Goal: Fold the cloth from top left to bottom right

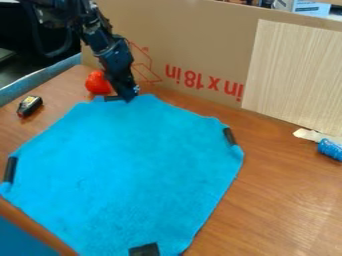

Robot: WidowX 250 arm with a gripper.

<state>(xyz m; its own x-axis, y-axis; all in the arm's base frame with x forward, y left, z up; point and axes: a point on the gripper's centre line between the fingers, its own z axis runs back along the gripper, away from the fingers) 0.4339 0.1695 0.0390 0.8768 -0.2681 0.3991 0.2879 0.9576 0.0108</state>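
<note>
The one camera looks down at a slant from above the near side of the table [284, 200], facing the upright cardboard [200, 40] behind it. It sits close enough that the blue cloth [127, 170] spans much of the view and runs to the bottom edge.

Soft, fairly bright light falls over the scene, spreading evenly across the blue cloth [127, 165] with only mild shading along its edges, though the direction it comes from cannot be told for sure. The wooden surface [267, 180] carries a pale, hazy sheen towards the lower right, and the light wood-grain panel [294, 75] is among the brightest areas. By contrast, the upper left background [17, 30] sinks into deep shadow, and the black arm [110, 47] shows small pale glints.
</note>
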